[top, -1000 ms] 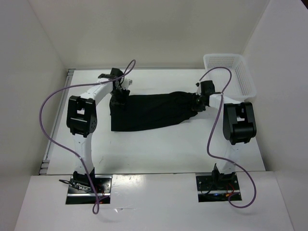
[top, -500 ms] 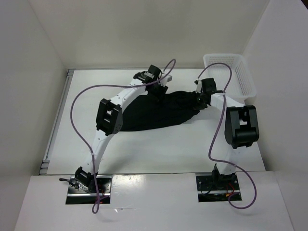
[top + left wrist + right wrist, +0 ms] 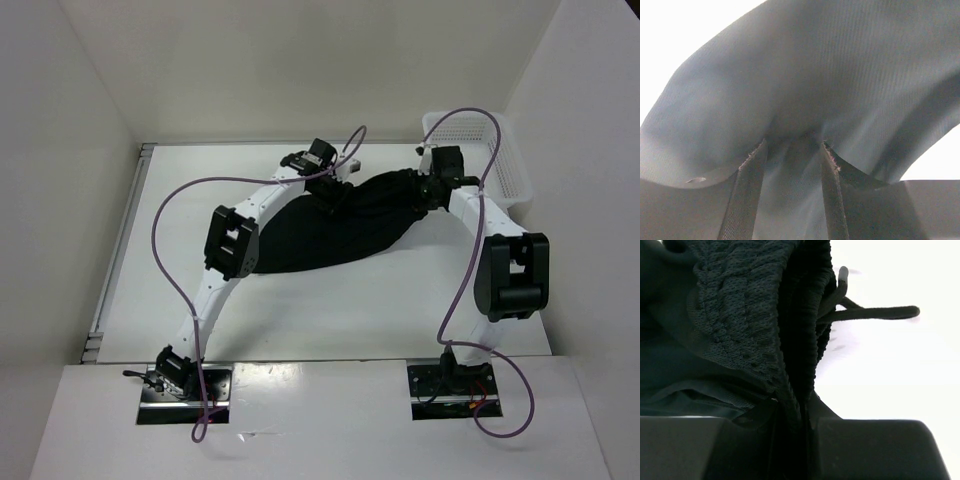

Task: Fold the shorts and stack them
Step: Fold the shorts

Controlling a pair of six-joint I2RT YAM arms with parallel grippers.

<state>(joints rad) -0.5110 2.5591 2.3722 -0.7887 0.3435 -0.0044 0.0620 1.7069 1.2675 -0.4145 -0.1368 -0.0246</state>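
Top view: the shorts [image 3: 340, 228] lay on the white counter [image 3: 330, 310] as one black, matte, elongated mass. The near-left end was broad and rounded. The cloth narrowed and gathered toward the far right.

The left pincer [image 3: 793, 146] was part open on the shorts at their far edge. A fold of cloth sat unpinched between its two dark fingers [image 3: 747, 200]. The right pincer [image 3: 790, 407] was clamped on the gathered right end, with the jaws almost together and the fabric sandwiched between them. The gripped right end was off the counter.

Seen from above only:
- The whole outline of the shorts.
- A white plastic mesh basket [image 3: 508, 165] at the far right corner, just beside the right arm and apart from the shorts.
- A purple cable [image 3: 160, 250] looped along the left arm.

Seen from the left wrist only: a thin, smooth cloth with a fine diagonal weave, spread like a tent above the fingers against a bright background.

Seen from the right wrist only:
- A thick, knobbly, gathered waistband with a ribbed edge.
- A round black drawstring [image 3: 875, 313] with a blunt tip, sticking out to the right over the white surface.

None of this texture was resolved from above.
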